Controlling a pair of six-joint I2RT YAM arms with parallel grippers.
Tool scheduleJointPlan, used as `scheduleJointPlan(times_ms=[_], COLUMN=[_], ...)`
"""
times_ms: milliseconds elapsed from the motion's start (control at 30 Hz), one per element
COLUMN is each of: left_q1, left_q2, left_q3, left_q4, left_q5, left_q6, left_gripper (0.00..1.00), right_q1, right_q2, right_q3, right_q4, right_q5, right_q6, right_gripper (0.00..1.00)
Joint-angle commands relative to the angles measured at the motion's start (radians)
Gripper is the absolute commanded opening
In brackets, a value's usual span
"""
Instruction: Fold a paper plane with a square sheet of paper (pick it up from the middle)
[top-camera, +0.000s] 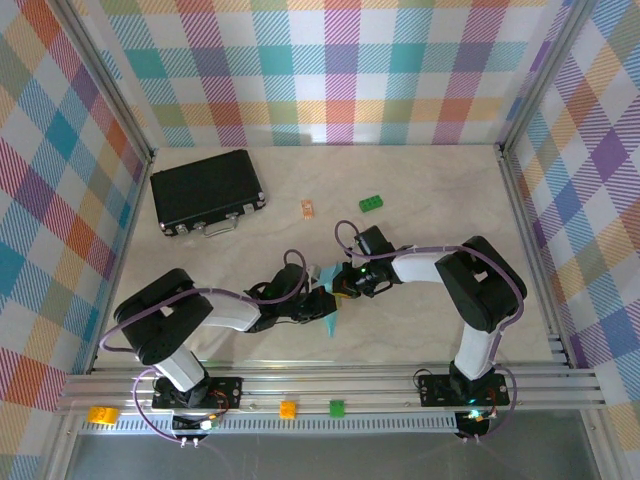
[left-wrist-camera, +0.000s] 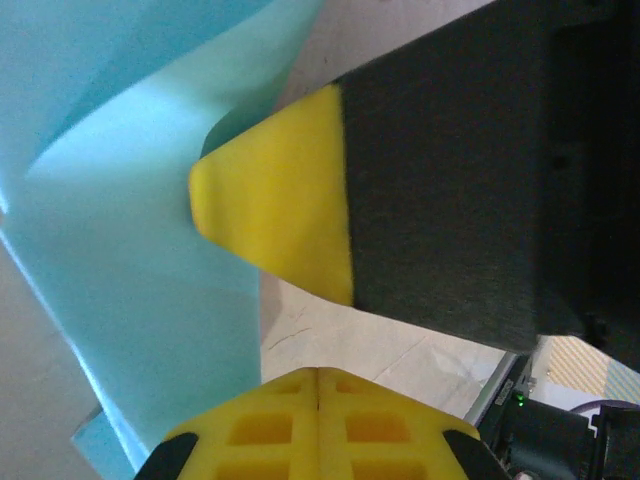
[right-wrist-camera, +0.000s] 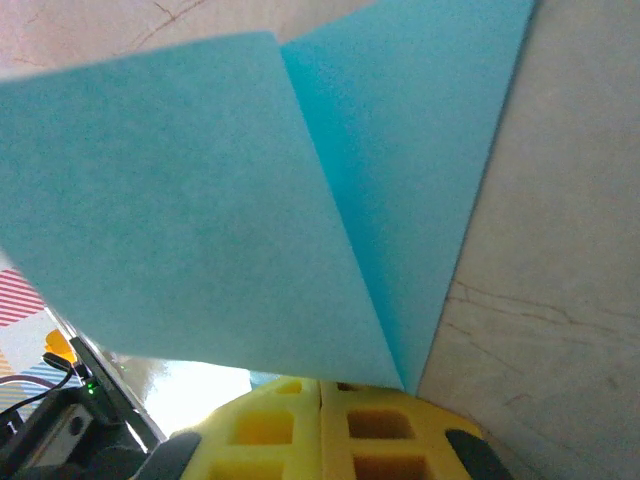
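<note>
The sheet of paper (top-camera: 330, 318) sits between the two arms over the near half of the bench (top-camera: 450, 200), about midway between its left and right edges. It is already partly folded. From above it reads as a narrow blue shape whose long axis runs from the far side toward the near edge, with a pointed end aimed at the near edge. The left arm (top-camera: 230, 312) reaches in from the left and the right arm (top-camera: 430, 268) from the right, so both come at the paper across its long axis and meet on it, neither clearly nearer than the other. In the right wrist view the paper (right-wrist-camera: 180, 200) spreads as two panels split by a straight crease that runs down to just above that arm's yellow fingertips (right-wrist-camera: 380, 430). These right jaws are nearly shut, with a slight gap between the pads. Their tips meet the paper's lower edge, but I cannot tell whether the paper is nipped between them. In the left wrist view the left jaws are clenched, fingertips (left-wrist-camera: 260, 430) pressed together, with the paper (left-wrist-camera: 130, 250) rising just to their left. The right arm's yellow tip (left-wrist-camera: 270, 200) pushes into the paper's curl. No paper shows in the seam of the left jaws. The next press probably depends on keeping both tips on that crease.
</note>
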Motion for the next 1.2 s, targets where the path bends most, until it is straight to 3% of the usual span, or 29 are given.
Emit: scheduleJointPlan(times_ms=[0, 133, 500, 933, 1167], left_q1=[0.010, 0.003, -0.059, -0.190, -0.229], left_q2=[0.041, 0.054, 0.034, -0.094, -0.161], left_q3=[-0.021, -0.068, -0.095, -0.099, -0.132], left_q4=[0.113, 0.159, 0.048, -0.250, -0.308], left_q5=[0.056, 0.052, 0.028, -0.055, -0.085], left_q6=[-0.042, -0.063, -0.029, 0.051, 0.054], left_gripper=[0.00, 0.00, 0.00, 0.00, 0.00], right_q1=[0.002, 0.002, 0.003, 0.002, 0.002], right_q2=[0.043, 0.046, 0.057, 0.062, 0.065], right_q3=[-0.041, -0.041, -0.036, -0.027, -0.028], right_q4=[-0.102, -0.103, -0.120, -0.141, -0.135], right_q5=[0.111, 0.111, 0.128, 0.146, 0.142], right_q6=[0.008, 0.008, 0.012, 0.012, 0.015], right_gripper=[0.06, 0.06, 0.05, 0.04, 0.05])
